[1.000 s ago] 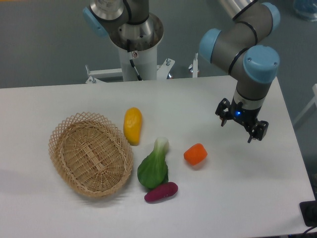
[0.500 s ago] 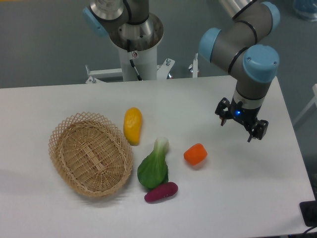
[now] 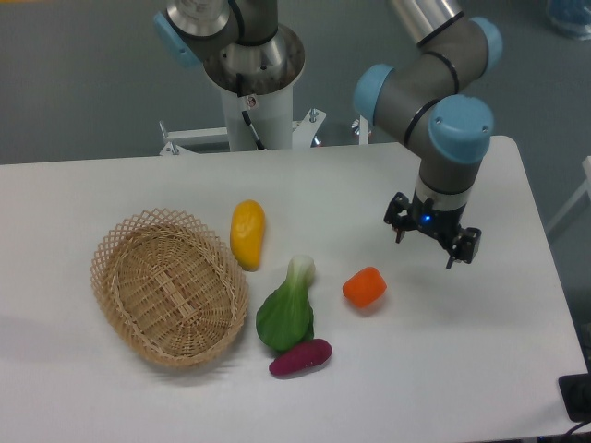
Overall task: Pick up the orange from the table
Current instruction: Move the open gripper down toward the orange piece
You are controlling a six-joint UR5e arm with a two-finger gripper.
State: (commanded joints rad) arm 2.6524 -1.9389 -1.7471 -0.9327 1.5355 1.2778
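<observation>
The orange (image 3: 365,287) lies on the table (image 3: 138,185), right of centre, with nothing touching it. To its left is a green vegetable (image 3: 286,312), near but apart; a purple vegetable (image 3: 300,358) sits nearer the camera and to the left; a yellow fruit (image 3: 247,233) and a wicker basket (image 3: 168,286) lie farther left.

The gripper (image 3: 431,244) hangs above the table, to the right of the orange and a little farther back, holding nothing. Its two fingers stand apart, with a gap that looks wide enough to take the fruit.

The step in hand appears to be the approach. To do it well, the arm should bring the gripper directly over the orange before descending, so that one finger passes each side of it. The fruit looks slightly blocky, so closing across its flatter sides would likely hold better than across its corners. The green vegetable lies close on the left, so the finger on that side must come down in the space between them without nudging it. The descent should stop just short of the tabletop.
</observation>
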